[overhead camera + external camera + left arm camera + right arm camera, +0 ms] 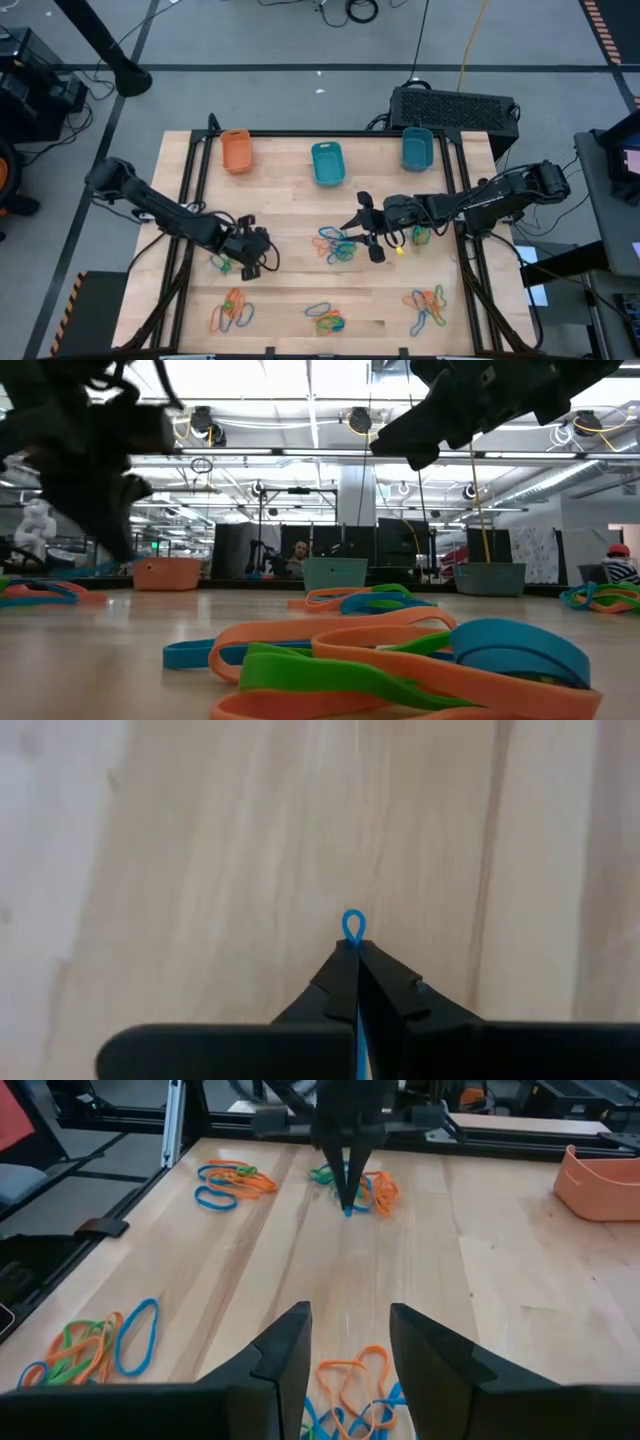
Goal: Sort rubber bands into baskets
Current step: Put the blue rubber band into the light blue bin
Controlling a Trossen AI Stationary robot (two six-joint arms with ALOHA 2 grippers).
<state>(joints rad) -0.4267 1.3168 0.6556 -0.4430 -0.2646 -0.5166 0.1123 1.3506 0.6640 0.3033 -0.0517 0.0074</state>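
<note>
Looking down from the high view, the wooden table (290, 200) carries three baskets along its far edge: an orange basket (236, 150) at the left, a teal basket (327, 163) in the middle and a second teal basket (417, 148) at the right, in front of a black box (455, 108). Rubber bands lie in several clumps: one at mid-table (336, 244), three along the near edge (232, 311) (325, 319) (427, 308), and a small one beside the left gripper (243, 256), which sits low over the left part of the table. The right gripper (368, 232) reaches in from the right, just beside the middle clump. From the low view, orange, green and blue bands (400, 660) fill the foreground, with the three baskets lined up beyond them and both arms dark overhead. In the left wrist view, the left gripper's fingers (385, 985) are pressed together on a thin blue rubber band (352, 928), whose small loop pokes out past the tips above bare wood. In the right wrist view, the right gripper's fingers (285, 1355) stand apart with nothing between them, above orange and blue bands (352, 1390); farther off the left gripper hangs point-down beside another clump (375, 1188).
</note>
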